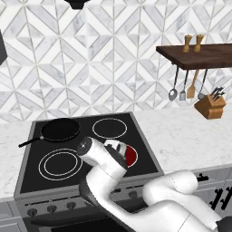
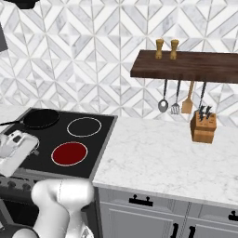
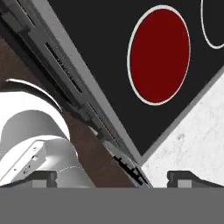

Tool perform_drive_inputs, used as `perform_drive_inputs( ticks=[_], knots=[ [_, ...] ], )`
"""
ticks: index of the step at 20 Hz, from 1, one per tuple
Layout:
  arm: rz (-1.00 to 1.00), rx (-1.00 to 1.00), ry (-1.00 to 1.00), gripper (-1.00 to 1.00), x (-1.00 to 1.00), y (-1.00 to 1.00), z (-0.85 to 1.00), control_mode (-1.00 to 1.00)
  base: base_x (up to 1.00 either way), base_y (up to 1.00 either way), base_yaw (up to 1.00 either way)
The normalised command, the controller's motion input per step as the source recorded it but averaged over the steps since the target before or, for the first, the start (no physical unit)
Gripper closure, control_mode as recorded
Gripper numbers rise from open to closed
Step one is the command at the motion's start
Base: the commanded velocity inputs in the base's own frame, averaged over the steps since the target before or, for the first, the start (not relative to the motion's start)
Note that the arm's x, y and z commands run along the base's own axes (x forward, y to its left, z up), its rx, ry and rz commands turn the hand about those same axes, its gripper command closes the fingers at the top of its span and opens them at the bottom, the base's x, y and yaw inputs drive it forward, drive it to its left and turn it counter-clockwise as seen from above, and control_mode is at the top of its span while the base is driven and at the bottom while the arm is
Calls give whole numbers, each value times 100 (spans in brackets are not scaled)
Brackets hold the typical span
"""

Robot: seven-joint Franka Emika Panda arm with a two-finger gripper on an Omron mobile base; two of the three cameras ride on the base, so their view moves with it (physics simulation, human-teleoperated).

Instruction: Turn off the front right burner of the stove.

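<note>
The white arm folds up from the base and bends over the front edge of the stove (image 1: 27, 172), its wrist hanging above the cooktop's front right part in the left base view and at the left edge of the right base view. In the hand view the gripper (image 3: 113, 177) looks down past the steel front panel (image 3: 65, 65), its two dark fingertips (image 3: 43, 176) standing far apart at the bottom of the view, as wide as they go, with nothing between them.

The front right burner (image 3: 159, 54) glows as a solid red disc with a pale rim. It lies ahead of and beyond the fingertips, well apart from them, nearer the one on the view's right. In the left base view the wrist covers most of that red disc (image 1: 131, 156); in the right base view it (image 2: 69, 153) lies clear, just beside the wrist. The marble counter (image 3: 192, 140) begins beside the burner, past the stove's edge.
</note>
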Motion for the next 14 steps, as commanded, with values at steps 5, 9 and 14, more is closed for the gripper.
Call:
perform_drive_inputs(
  ticks=[5,9,14],
  knots=[
    [35,-73,0,-100,-33,100,-100,-100,0,0,0],
    [29,-65,-2,-100,-10,100,-100,-100,0,0,0],
    [9,-24,-20,-100,10,69,-61,-100,0,0,0]
  ],
)
